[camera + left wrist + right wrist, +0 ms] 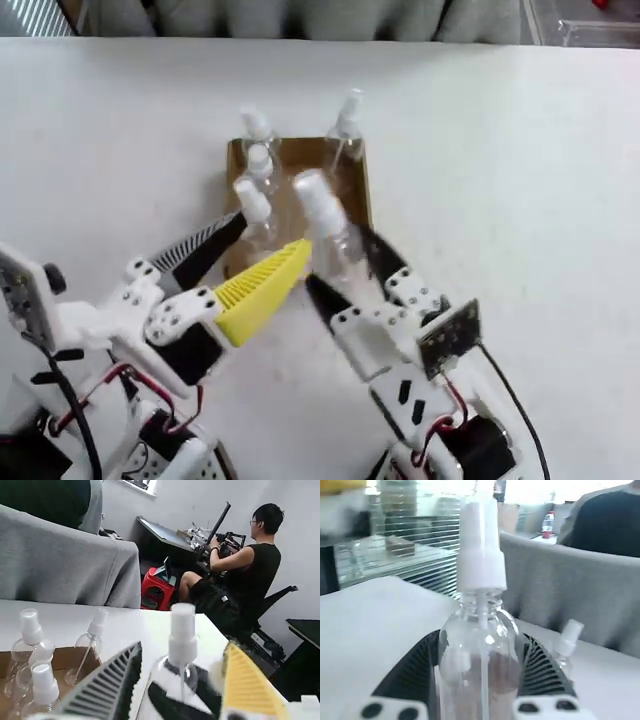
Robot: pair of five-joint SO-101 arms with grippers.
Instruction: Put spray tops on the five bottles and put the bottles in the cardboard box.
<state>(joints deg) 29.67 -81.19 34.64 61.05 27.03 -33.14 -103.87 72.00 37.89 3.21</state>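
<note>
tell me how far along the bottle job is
Done: four capped bottles appear to stand in the cardboard box. In hand: the right tool grips the fifth bottle, spray top on, at the box's near end. Remaining: lowering it in and letting go.

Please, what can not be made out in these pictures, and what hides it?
High view: floor of the cardboard box, partly covered by the standing bottles and the left gripper.
Right wrist view: base of the held bottle in the right gripper, cut off by the picture's edge.
Left wrist view: bases of the standing bottles, partly hidden by the box wall and the left gripper.
</note>
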